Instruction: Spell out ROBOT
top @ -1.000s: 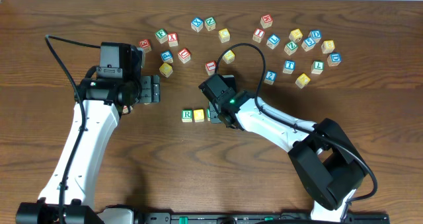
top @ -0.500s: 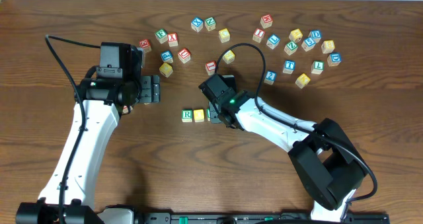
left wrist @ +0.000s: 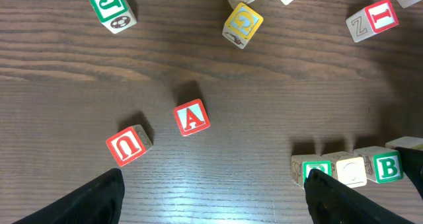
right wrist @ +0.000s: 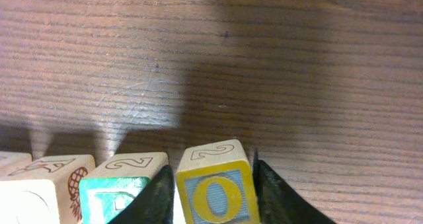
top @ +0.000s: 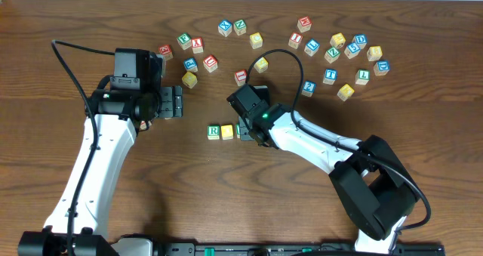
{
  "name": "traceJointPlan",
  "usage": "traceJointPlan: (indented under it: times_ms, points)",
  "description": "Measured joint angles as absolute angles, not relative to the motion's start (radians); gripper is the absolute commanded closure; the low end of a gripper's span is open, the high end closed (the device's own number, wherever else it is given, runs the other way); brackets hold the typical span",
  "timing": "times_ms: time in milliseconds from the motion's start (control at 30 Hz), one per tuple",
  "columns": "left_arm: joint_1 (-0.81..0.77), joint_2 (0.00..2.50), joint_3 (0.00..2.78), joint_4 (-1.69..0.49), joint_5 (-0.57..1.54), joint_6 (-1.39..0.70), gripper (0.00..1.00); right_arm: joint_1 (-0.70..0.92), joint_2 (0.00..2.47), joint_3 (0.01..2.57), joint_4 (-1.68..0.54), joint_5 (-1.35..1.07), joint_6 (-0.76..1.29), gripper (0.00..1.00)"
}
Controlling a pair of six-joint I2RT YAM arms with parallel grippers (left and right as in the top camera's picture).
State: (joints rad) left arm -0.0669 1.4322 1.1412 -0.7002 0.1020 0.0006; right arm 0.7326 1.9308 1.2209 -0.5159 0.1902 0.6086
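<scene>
The right pincer (right wrist: 213,178) is clamping the second O cube (right wrist: 215,196). Its two black fingers (right wrist: 160,199) are pressing against the cube's left and right sides, and the yellow-bordered face with its O is facing the wrist camera. That cube is sitting at the right end of the row, just beside the B cube (right wrist: 109,199), whose green-framed face is showing past the left finger. Whether the two cubes are actually touching I cannot tell, since that finger is standing between them.

From overhead the row is lying near the middle of the table (top: 189,180). The R cube (top: 213,131) is sitting just beside the first O cube (top: 227,132), and the B cube is lying half hidden under the right wrist. The T cube (top: 330,75) is lying well apart, among the scattered cubes toward the far right.

The cubes are showing as small, square-edged blocks of pale wood with printed coloured letters, and some side faces are carrying outlined numerals and pictures. The table is showing dark brown wood with long, fine grain lines.

The left pincer (left wrist: 213,178) is hanging wide open over bare wood, holding nothing, near the red A cube (left wrist: 192,117) and the red U cube (left wrist: 127,145).
</scene>
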Motion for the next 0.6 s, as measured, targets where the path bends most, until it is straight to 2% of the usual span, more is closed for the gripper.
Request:
traceJointPlan:
  times_ms: [167, 600]
  points:
    - [-0.067, 1.432, 1.141, -0.700, 0.102, 0.000, 0.14, 0.733, 1.931, 1.221, -0.516, 0.191, 0.611, 0.51]
    - [-0.067, 1.432, 1.141, -0.700, 0.102, 0.001, 0.14, 0.733, 1.931, 1.221, -0.516, 0.190, 0.611, 0.52]
